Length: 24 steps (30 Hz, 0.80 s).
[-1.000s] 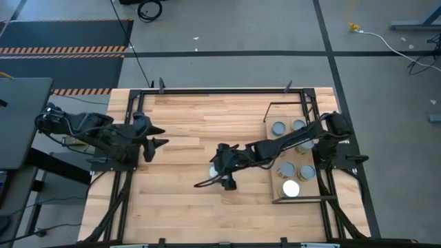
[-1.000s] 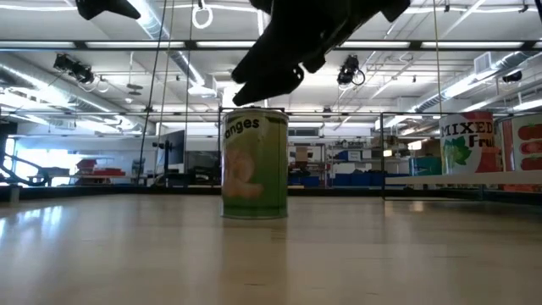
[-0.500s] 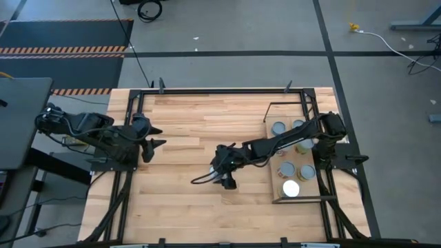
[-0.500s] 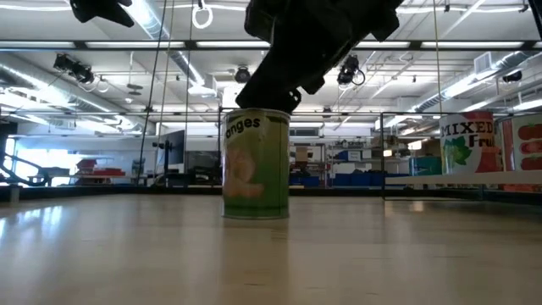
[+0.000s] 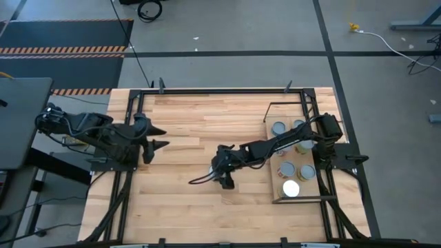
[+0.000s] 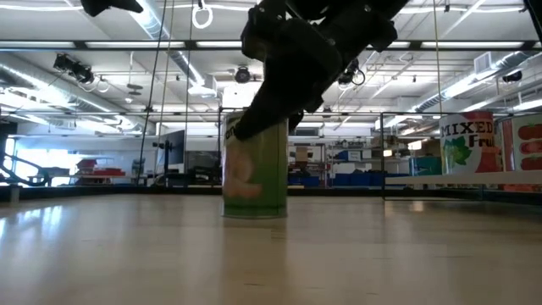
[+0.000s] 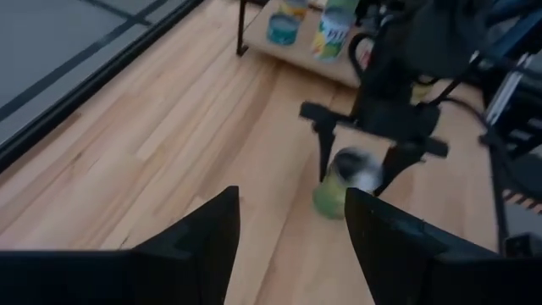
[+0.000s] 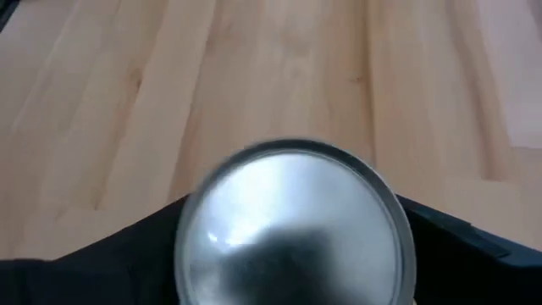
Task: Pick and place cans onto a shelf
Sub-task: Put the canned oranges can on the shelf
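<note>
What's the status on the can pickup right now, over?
Right gripper open, straddling the lone can mid-table, not clamped. Left gripper open, waiting at the left side. Shelf holds other cans. Nothing in the way.

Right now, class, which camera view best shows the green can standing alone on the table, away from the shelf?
The left wrist view: the green can shows with its top and side, between the right gripper's open fingers. The low view shows only its label side, partly covered. The right wrist view shows just its silvery top. The high view hides it under the arm.
</note>
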Each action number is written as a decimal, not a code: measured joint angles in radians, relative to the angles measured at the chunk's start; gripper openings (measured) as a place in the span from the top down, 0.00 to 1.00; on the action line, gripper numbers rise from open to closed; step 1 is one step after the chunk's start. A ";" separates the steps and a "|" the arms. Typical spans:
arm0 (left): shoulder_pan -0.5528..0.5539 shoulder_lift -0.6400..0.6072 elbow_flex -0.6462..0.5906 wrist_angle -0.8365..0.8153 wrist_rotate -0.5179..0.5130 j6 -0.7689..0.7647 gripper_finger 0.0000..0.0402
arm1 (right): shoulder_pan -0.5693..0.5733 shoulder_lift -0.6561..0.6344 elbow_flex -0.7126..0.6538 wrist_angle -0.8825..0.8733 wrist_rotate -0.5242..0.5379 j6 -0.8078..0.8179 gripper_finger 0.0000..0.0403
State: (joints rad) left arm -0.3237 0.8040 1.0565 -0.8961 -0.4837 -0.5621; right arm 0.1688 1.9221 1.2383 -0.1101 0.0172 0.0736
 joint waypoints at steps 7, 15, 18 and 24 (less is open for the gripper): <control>0.000 0.000 0.000 0.093 0.002 -0.001 0.46 | 0.003 -0.059 0.062 -0.220 0.017 0.168 0.22; 0.000 0.000 0.000 0.131 0.002 -0.002 0.46 | 0.092 -0.358 0.075 -0.512 0.089 0.335 0.22; 0.000 0.000 0.000 0.144 0.002 -0.002 0.46 | 0.164 -0.499 0.075 -0.654 0.190 0.470 0.22; 0.000 0.001 0.000 0.201 -0.027 -0.007 0.46 | 0.361 -0.710 0.075 -0.975 0.401 1.002 0.22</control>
State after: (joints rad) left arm -0.3238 0.8047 1.0565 -0.6956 -0.5109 -0.5690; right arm 0.5303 1.2120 1.3132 -1.0854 0.4185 1.0759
